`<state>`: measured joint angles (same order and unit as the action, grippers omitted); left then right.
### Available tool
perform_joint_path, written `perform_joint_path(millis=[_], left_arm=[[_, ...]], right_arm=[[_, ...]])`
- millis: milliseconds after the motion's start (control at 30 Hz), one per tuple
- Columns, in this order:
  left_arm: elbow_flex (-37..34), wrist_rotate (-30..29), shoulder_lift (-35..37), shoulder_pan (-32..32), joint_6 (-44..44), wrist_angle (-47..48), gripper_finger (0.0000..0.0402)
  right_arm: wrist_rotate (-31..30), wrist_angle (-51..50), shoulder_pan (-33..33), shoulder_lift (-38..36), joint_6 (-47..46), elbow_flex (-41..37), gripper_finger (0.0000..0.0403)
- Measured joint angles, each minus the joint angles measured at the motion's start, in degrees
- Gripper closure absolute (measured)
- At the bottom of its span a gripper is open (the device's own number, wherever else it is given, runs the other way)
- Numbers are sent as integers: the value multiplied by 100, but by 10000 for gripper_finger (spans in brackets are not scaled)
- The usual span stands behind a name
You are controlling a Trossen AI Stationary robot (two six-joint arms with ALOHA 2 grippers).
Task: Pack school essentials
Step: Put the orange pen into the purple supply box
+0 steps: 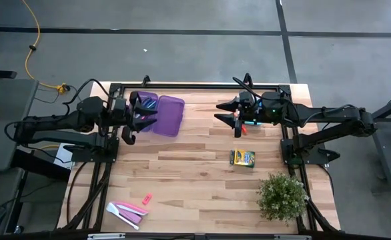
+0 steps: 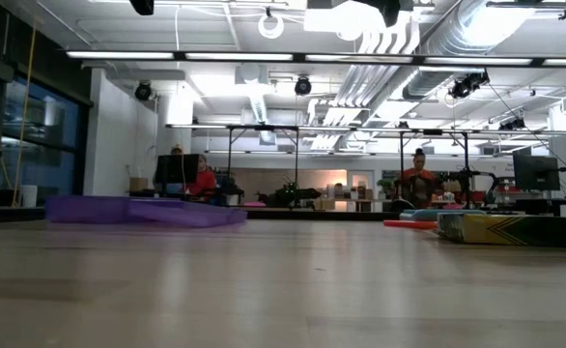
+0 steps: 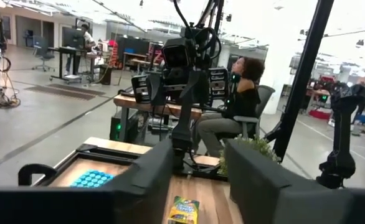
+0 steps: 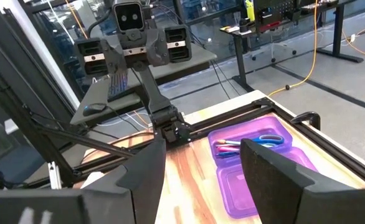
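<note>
An open purple box rests on the far left of the table, its lid flat beside it. In the right wrist view the box holds blue-handled scissors and a pen. My left gripper hovers open over the box. My right gripper hovers open to the right of the lid, above bare wood. A red pencil and a blue grid tray lie under its wrist. The yellow-green crayon box lies flat mid-right. A pink marker and a small pink piece lie near the near left corner.
A bushy green plant stands at the near right corner. Black frame rails run along the table's left and right sides. Bare wood lies in the middle of the table. People sit at desks in the room beyond.
</note>
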<state>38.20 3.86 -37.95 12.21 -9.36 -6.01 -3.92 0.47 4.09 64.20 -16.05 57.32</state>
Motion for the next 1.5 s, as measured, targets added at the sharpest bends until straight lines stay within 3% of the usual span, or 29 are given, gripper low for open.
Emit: perform_joint_path(millis=[133,200,433,667,867,1200,1500], left_arm=[[0,0,70,0,154,149,366],[0,-18,128,2,185,247,390],[0,-252,199,2,155,408,400],[0,-472,142,2,144,560,401],[2,-476,87,3,105,546,401],[2,-474,83,4,100,539,401],[2,-475,83,2,54,536,401]], right_arm=[[2,0,1,0,68,0,203],[0,2,-1,0,87,0,203],[-797,-214,65,1,-490,47,203],[-1199,-3142,811,700,-1221,1320,215],[-633,-4955,1563,1773,-1242,1779,230],[-399,-5108,2339,3493,-1199,1574,233],[-349,-5165,2645,4146,-1339,1574,233]])
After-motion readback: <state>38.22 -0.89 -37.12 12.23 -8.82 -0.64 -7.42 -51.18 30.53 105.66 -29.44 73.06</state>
